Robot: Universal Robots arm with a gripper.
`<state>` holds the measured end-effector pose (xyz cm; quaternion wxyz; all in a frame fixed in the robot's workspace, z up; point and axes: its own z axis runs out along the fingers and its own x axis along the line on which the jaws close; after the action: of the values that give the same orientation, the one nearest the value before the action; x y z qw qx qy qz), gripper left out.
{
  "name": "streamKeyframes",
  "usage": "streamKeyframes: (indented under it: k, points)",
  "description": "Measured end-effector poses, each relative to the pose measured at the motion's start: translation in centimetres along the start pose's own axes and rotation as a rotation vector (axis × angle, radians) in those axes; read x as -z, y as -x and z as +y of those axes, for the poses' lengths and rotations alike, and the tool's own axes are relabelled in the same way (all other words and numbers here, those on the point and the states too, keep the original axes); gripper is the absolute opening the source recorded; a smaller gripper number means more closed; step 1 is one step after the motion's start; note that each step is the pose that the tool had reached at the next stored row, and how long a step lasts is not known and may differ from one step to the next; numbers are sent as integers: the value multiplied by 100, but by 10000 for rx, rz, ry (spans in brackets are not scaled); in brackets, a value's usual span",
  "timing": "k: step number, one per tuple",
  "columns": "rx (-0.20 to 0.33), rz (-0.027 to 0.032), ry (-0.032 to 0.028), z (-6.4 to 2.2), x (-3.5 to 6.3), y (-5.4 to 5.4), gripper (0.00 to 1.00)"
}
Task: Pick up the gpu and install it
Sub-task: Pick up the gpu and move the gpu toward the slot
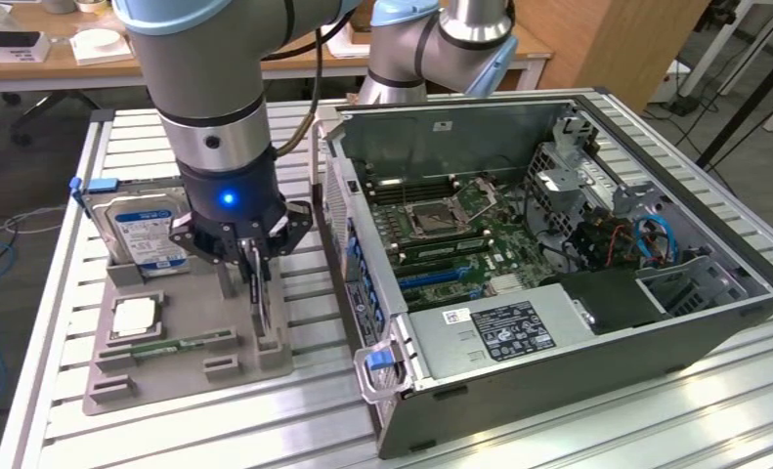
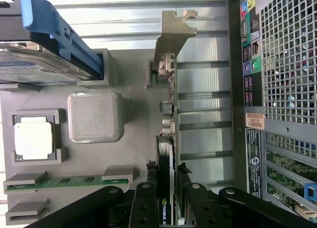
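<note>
Wrist view shows the claw [image 2: 167,188] narrowed onto the gpu [image 2: 168,114], gripping both faces of the card, which stands on edge in its slot along the gray fixture tray's [image 2: 133,148] edge nearest the open computer case [image 2: 287,64] on the table [image 2: 208,109].

We see the gripper [image 1: 253,278] low over the gray holder [image 1: 164,376], its fingers clasping the upright gpu [image 1: 268,322]. The hard drive [image 1: 145,234] stands at its nine o'clock, and the open computer case [image 1: 556,244] at its three o'clock.
</note>
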<state>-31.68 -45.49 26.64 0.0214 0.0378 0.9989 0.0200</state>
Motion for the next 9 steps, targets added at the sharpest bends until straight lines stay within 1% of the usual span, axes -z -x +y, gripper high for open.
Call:
streamKeyframes:
  k: [3,9]
  points:
    - [0,0,-1,0,4,0,27]
    - [0,-1,0,2,48,2,27]
